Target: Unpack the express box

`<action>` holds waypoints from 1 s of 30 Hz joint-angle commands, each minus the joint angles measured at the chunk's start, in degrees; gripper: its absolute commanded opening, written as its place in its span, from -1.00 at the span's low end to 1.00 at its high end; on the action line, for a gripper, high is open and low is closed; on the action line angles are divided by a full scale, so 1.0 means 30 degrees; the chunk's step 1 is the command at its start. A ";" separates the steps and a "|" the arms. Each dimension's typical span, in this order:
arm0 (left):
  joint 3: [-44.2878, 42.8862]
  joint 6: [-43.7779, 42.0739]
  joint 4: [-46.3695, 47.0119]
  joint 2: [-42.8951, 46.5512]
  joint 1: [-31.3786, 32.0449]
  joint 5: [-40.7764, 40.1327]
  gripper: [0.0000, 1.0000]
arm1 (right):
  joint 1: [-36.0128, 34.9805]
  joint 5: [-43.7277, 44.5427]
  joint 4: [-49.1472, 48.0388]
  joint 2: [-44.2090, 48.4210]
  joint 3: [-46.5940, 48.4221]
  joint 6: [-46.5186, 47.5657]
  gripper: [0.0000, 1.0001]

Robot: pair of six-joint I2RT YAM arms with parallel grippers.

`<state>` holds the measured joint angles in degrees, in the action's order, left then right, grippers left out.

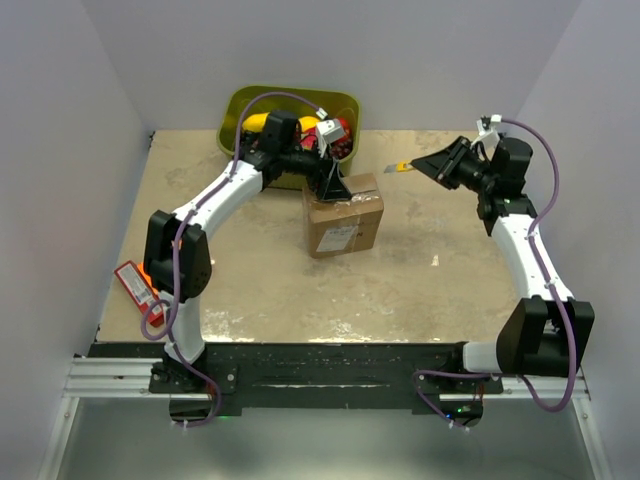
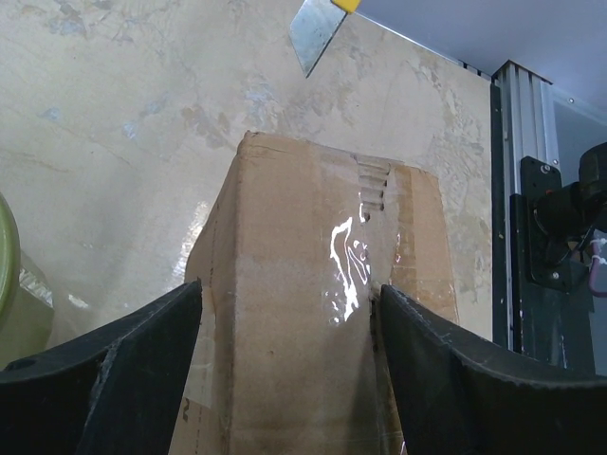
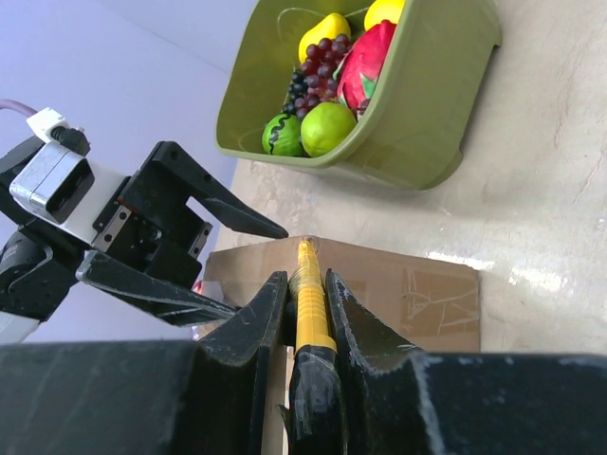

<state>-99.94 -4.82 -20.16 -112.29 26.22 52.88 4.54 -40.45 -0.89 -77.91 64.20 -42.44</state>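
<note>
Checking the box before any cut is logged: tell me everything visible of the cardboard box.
The box is a small brown cardboard carton, roughly cube-shaped, flaps closed, standing upright on the table near its middle. Glossy clear tape runs along its top; a white label faces the arms. The left gripper straddles its far end with open fingers; whether they touch cannot be told. The knife hangs clear of it.

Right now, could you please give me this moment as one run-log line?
left end effector: open, astride box | right end effector: shut on knife, blade pointing toward box | box: flaps closed
</note>
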 commanded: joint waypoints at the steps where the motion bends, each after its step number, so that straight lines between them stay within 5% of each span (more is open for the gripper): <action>1: 0.0237 0.0288 0.0217 0.0399 -0.0009 0.0185 0.57 | -0.0222 0.0064 -0.0291 0.0599 0.0044 -0.0240 -1.00; 30: 0.0091 0.0610 0.0656 0.0105 -0.0009 0.0244 0.51 | -0.1365 0.0710 0.1991 -0.0807 0.1389 0.1693 -1.00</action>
<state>-99.74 -3.60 -19.31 -112.29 26.22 53.39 0.80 -38.15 2.42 -79.96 64.97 -39.83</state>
